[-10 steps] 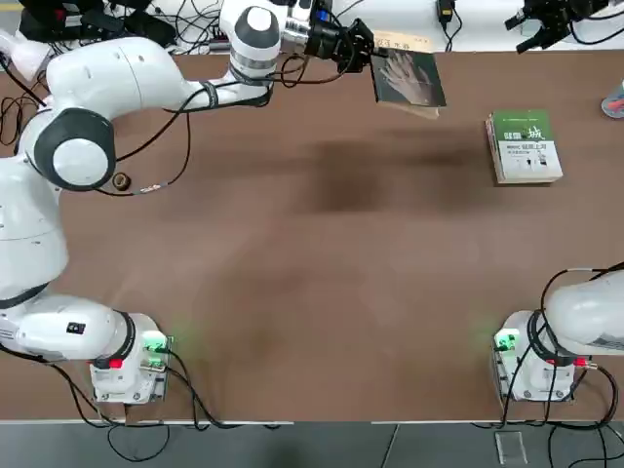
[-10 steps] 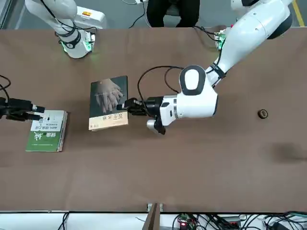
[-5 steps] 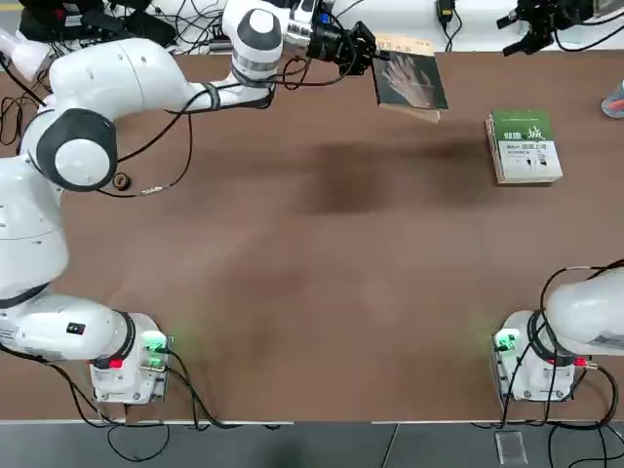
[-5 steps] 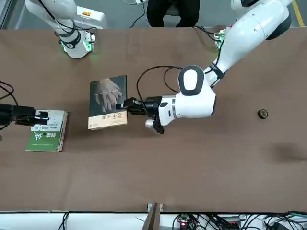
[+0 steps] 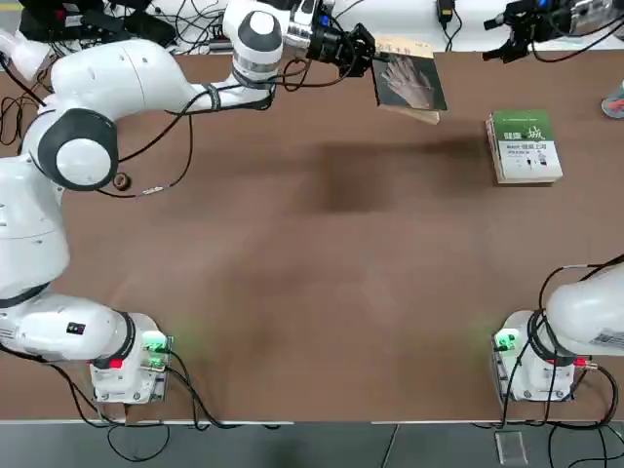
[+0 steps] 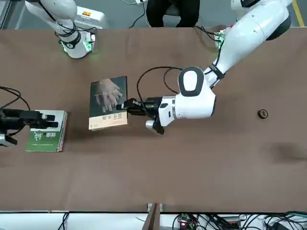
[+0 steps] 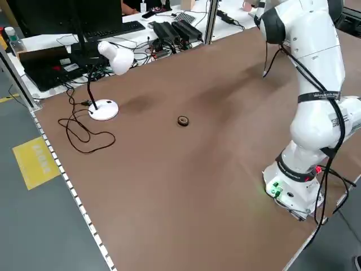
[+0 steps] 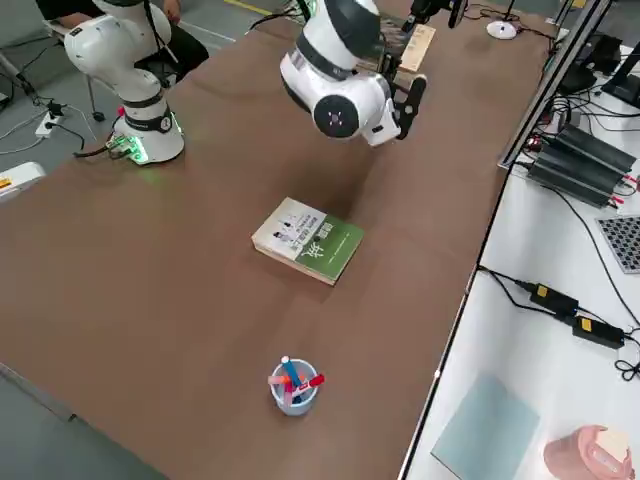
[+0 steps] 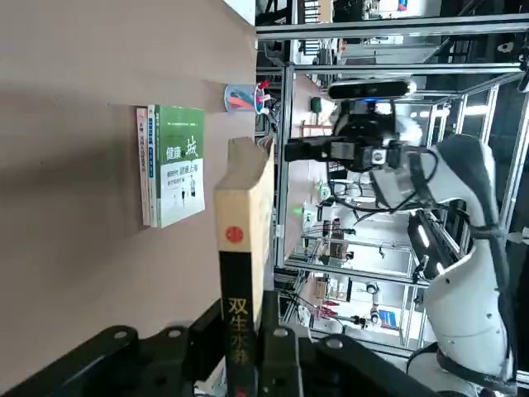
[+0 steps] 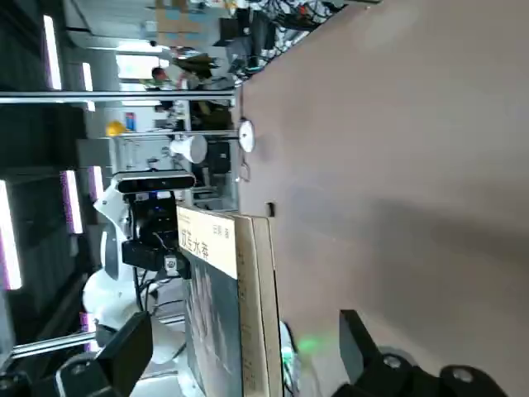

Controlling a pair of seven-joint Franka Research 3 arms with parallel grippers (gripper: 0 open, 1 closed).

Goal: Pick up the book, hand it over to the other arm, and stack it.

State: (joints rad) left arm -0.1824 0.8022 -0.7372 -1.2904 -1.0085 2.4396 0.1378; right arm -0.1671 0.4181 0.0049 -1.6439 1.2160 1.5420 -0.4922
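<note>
Left gripper [image 5: 369, 51]: fingers clenched on the spine edge of the book [image 5: 410, 81], held level above the far side of the surface [image 5: 322, 263]. Right gripper [image 6: 50, 118]: fingers spread wide, grasping nothing, raised above the green-and-white book [image 5: 525, 146] lying to the right of the held book.

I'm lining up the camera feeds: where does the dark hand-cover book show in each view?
Top: the book, far edge, held by the left gripper.
Front: left of centre.
Left side: not in it.
Right side: top, mostly hidden.
Left wrist: spine between fingers.
Right wrist: lower left.
Shared landmark: green-and-white book.
</note>
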